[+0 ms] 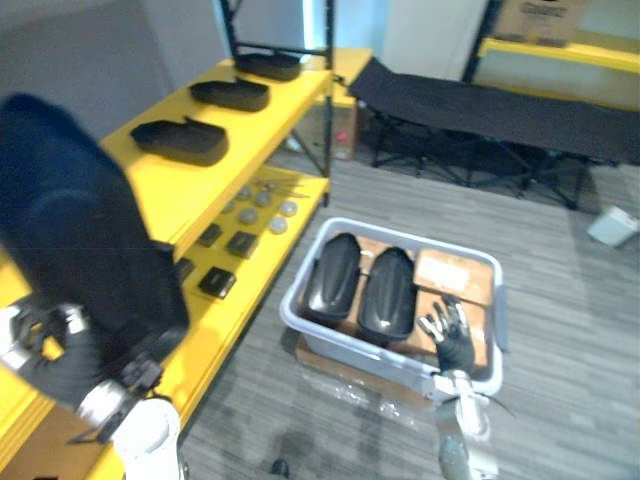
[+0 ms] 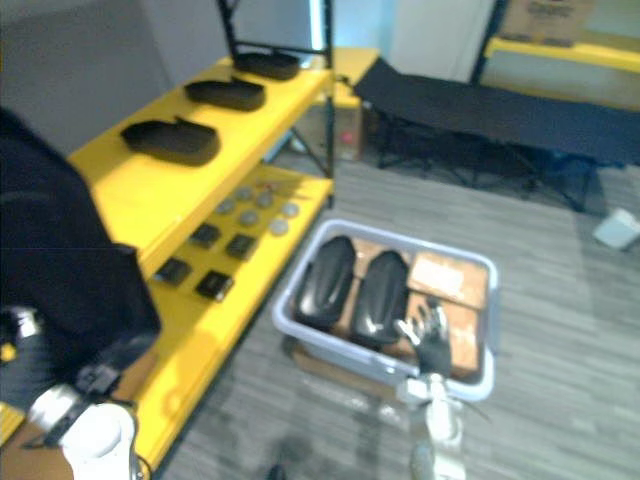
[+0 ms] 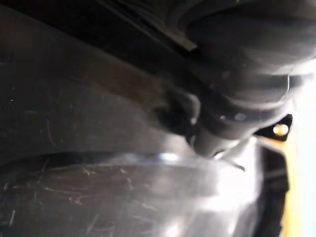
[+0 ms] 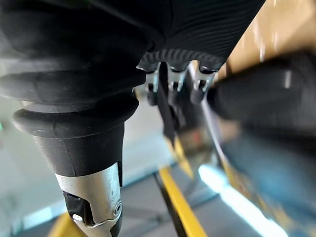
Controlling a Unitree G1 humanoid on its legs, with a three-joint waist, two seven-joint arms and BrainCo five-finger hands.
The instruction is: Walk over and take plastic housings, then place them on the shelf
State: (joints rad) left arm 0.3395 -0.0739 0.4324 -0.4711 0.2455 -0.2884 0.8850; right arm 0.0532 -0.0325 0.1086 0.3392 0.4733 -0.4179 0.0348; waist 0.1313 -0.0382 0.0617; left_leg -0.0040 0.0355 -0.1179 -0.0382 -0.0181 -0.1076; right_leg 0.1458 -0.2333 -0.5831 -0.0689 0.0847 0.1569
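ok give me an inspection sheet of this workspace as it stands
surface: yellow shelf, two levels; grey floor
job's things: three shelf housings on the top level; two bin housings in the grey bin; one carried housing at the left hand
clutter: small black parts and grey discs on the lower level; brown cardboard in the bin
hands: left hand's grip hidden; right hand open, fingers spread over the bin
cables: nothing seen
surroundings: black folding cot behind the bin
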